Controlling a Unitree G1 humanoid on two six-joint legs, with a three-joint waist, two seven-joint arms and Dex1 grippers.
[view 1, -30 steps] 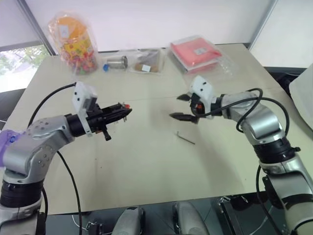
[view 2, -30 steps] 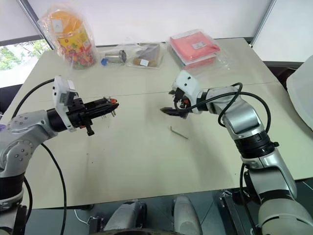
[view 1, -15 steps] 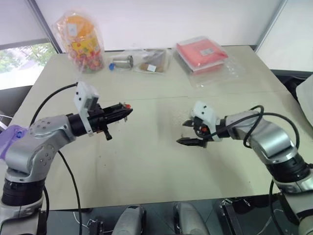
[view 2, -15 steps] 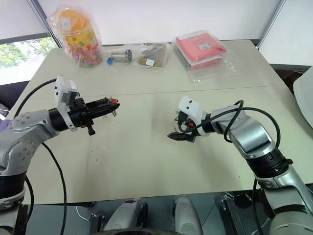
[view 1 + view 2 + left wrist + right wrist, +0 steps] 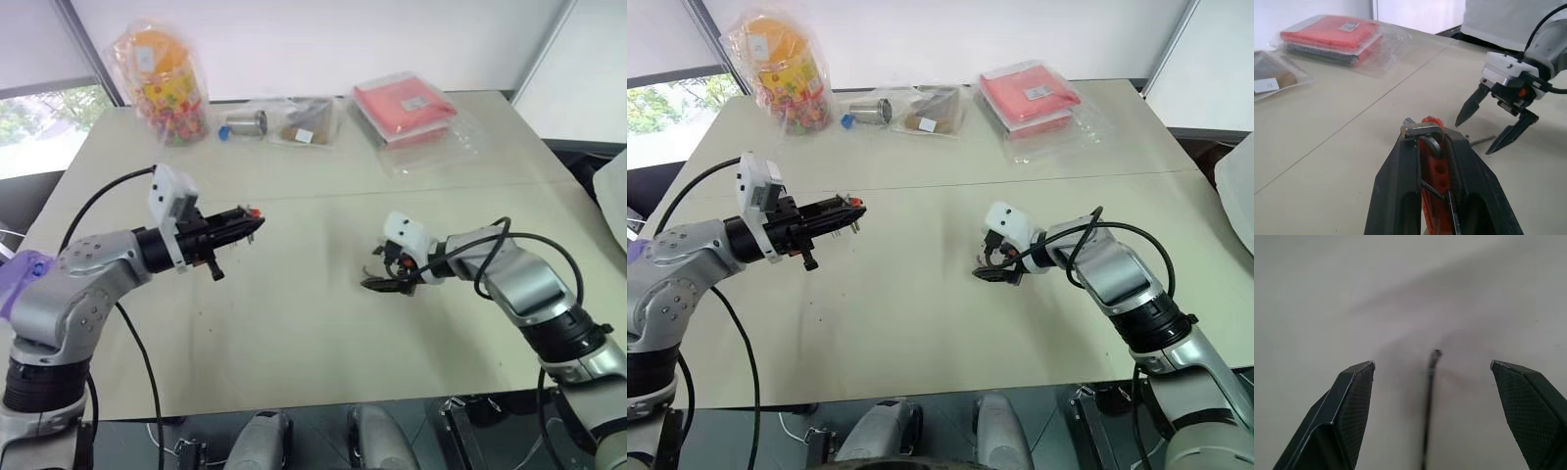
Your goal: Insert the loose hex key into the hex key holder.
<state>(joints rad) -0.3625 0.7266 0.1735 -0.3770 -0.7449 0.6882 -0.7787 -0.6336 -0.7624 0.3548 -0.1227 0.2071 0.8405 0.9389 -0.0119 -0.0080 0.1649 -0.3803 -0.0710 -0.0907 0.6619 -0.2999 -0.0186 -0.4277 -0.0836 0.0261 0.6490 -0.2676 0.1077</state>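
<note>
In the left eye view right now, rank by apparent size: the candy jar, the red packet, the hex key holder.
1. red packet and candy jar: too alike to rank
2. hex key holder, clamped in the left gripper, smallest though nearer

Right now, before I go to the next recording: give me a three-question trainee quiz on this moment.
1. True or false: the left gripper is shut on the hex key holder.
2. Where is the loose hex key? A) lying on the table between the open fingers of the right gripper; B) inside the holder; C) beside the red packet.
3. What clear-wrapped item stands at the table's far left corner?

Key: 1 true; 2 A; 3 the candy jar.
</note>
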